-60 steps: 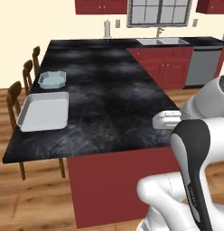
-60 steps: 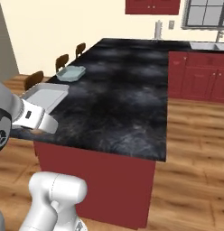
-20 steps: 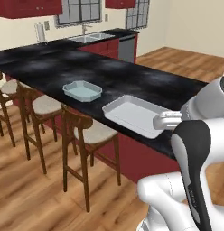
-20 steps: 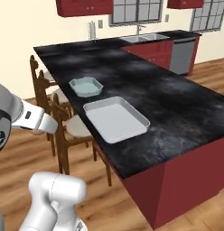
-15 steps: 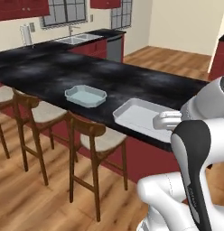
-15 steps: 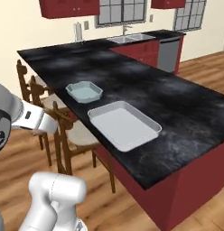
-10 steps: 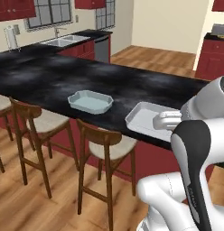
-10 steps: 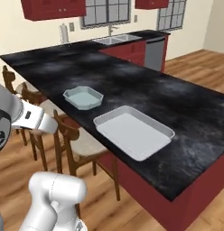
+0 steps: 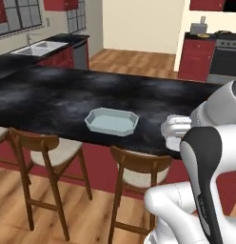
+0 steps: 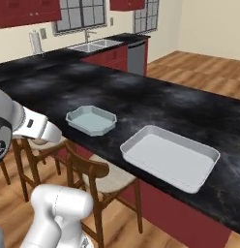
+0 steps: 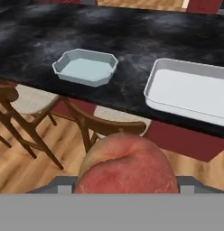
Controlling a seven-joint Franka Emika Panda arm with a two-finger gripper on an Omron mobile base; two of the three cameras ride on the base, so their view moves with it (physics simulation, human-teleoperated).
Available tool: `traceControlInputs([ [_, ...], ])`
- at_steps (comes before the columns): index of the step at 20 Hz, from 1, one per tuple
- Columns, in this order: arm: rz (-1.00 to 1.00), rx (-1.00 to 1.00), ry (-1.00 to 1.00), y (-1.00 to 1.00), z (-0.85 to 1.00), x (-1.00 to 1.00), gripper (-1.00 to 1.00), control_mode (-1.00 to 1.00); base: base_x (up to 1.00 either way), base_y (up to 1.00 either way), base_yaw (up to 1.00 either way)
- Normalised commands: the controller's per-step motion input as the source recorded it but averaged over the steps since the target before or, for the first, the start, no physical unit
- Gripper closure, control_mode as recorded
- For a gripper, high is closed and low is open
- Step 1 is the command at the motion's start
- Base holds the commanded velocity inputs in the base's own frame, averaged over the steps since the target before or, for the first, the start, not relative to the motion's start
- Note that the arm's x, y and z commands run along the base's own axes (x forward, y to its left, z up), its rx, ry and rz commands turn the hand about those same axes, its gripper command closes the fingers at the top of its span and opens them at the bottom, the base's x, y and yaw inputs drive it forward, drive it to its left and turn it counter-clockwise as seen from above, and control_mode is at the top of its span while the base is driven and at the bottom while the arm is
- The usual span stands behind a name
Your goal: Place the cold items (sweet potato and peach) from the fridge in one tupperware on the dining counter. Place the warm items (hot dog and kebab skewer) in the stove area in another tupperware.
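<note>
Hand view: the gripper (image 11: 127, 187) is clamped on one peach (image 11: 127, 164) at 6 o'clock. Two tupperwares sit on the black counter (image 11: 132, 40), a small one (image 11: 86, 66) at 11 o'clock, a large one (image 11: 190, 92) at 2. Two chairs (image 11: 102, 126) stand beneath.

Clearance, as I see it from the hand camera: two wooden chairs with curved backs (image 11: 107, 126) stand tucked against the near edge of the long black stone counter (image 10: 156, 104), barring a low approach. Above, bare countertop lies between the small pale-blue octagonal container (image 11: 86, 66) and the large white rectangular tray (image 11: 190, 90), and beyond both.
</note>
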Motion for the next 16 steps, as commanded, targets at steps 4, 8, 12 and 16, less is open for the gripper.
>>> traceControlInputs([
  [4,0.00,0.00,0.00,0.00,0.00,0.00,1.00,1.00,0.36,1.00,-0.41],
  [8,0.00,0.00,0.00,0.00,0.00,0.00,1.00,1.00,0.27,1.00,-0.58],
  [12,0.00,0.00,0.00,0.00,0.00,0.00,1.00,1.00,-0.15,1.00,-0.55],
  [16,0.00,0.00,0.00,0.00,0.00,0.00,1.00,1.00,-0.39,1.00,-0.34],
])
